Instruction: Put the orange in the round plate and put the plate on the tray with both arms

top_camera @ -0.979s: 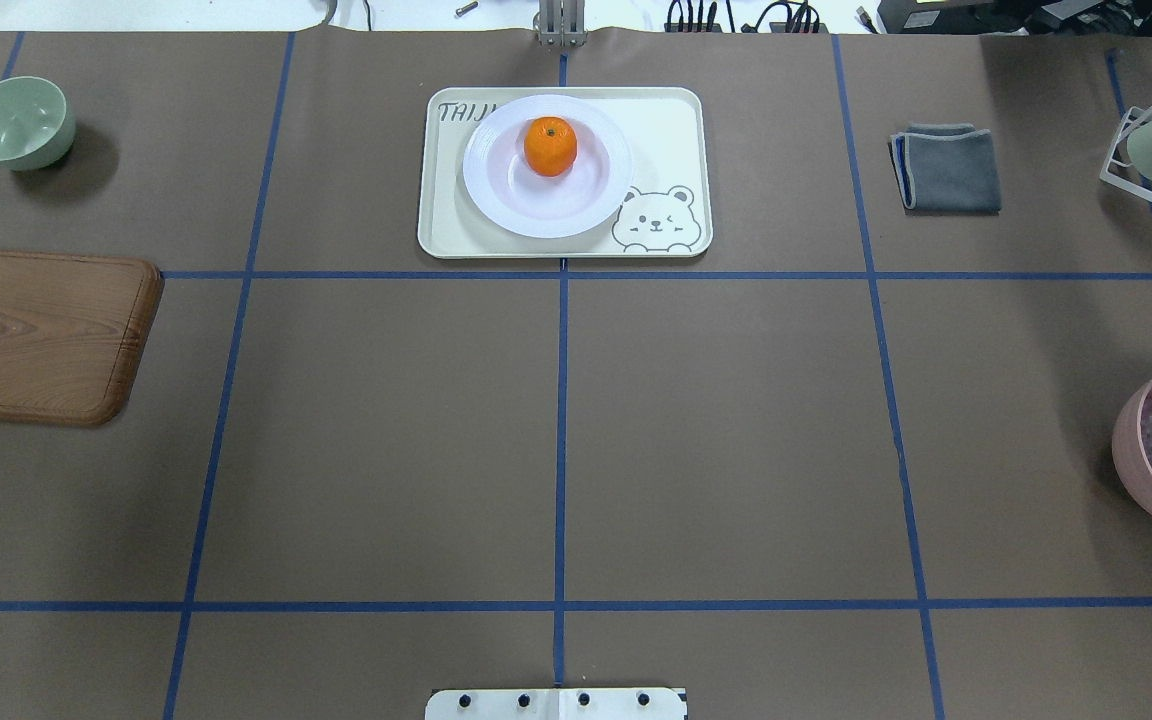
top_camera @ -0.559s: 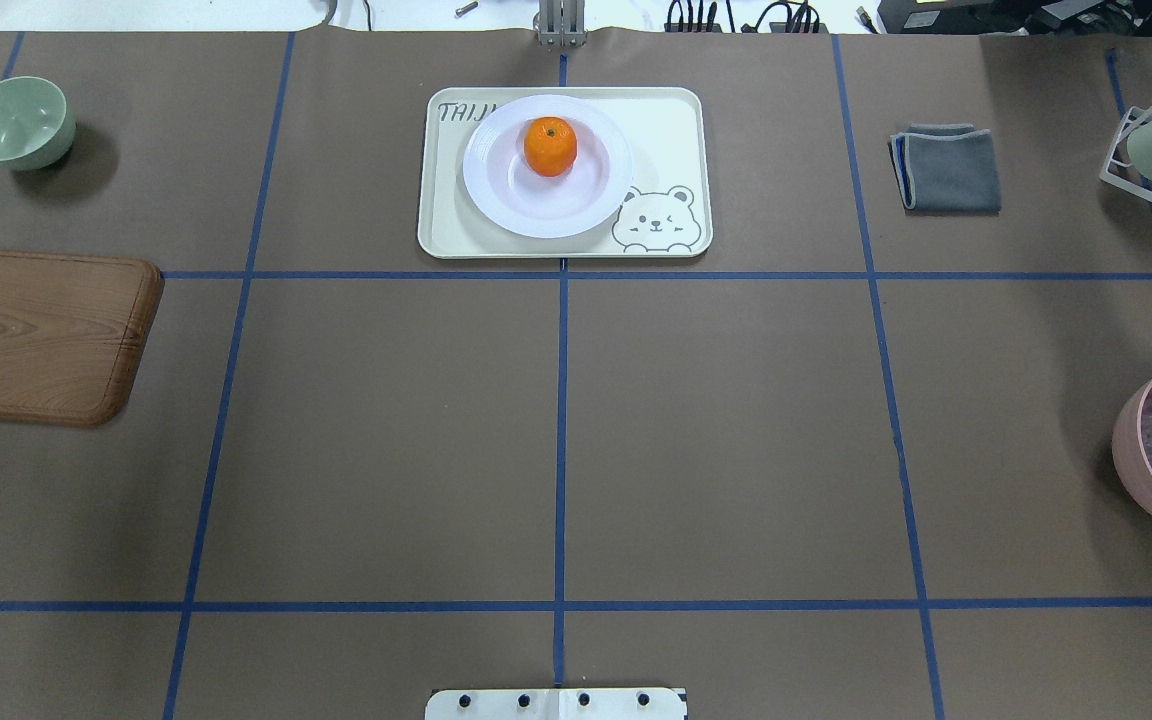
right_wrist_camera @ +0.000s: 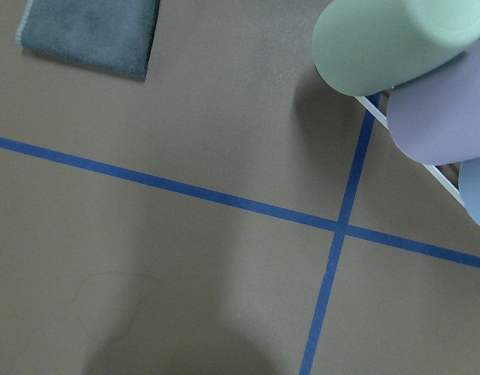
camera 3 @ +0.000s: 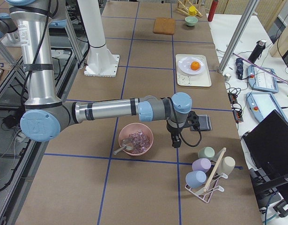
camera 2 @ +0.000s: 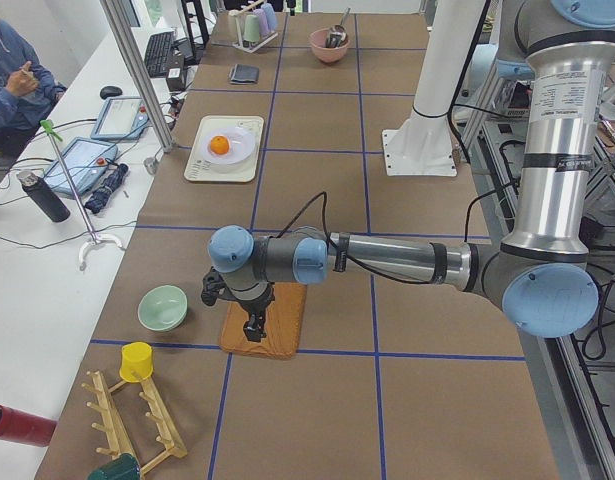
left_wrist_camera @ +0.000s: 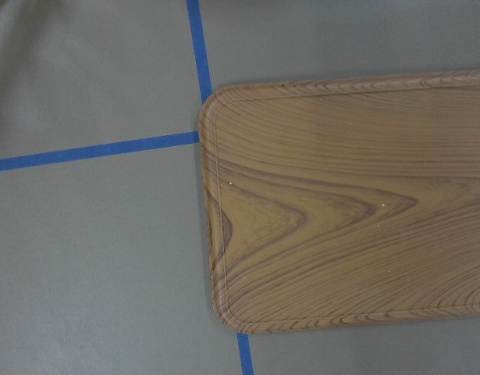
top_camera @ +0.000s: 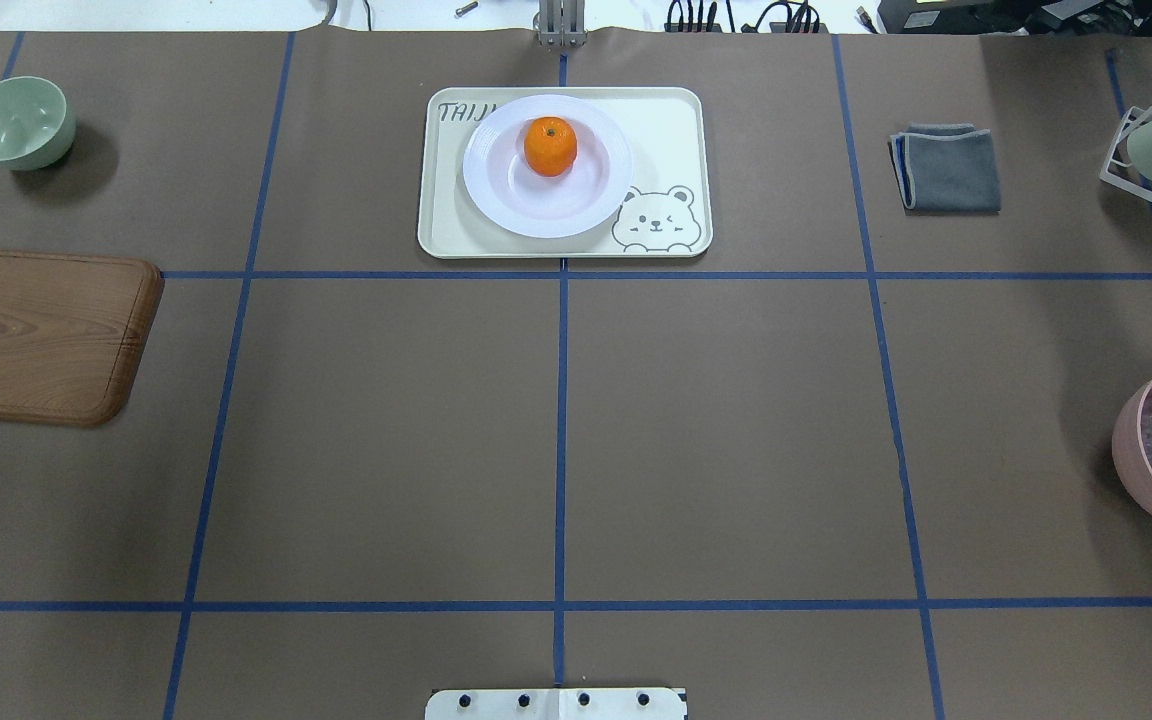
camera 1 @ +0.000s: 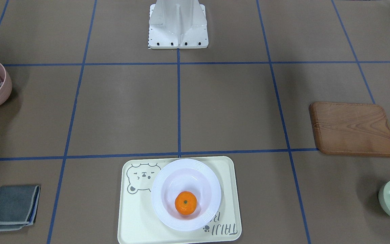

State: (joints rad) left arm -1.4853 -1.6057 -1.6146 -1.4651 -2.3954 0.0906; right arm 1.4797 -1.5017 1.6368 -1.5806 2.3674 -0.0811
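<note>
The brown desk [top_camera: 736, 450], marked off in blue tape, fills the room in front of me. The left arm [camera 2: 387, 260] stretches out low toward the desk's left end, and the right arm [camera 3: 111, 110] does the same toward the right end. Both are well away from the middle. The tray [top_camera: 671, 130] lies at the far centre, flat on the desk. The wooden board [top_camera: 36, 335] sits off at the left edge. The round plate [top_camera: 536, 205] rests on the tray, covering part of the lettering, just beside the bear drawing. The pink bowl [camera 3: 136, 138] stands near the right arm's wrist. The left tool [camera 2: 253, 328] hangs over the wooden board, and it stands wide open. The right tool [camera 3: 176, 142] hangs beside the pink bowl, and its gap is just as wide. The orange [top_camera: 550, 146] sits inside the round plate, stem dot up.
</note>
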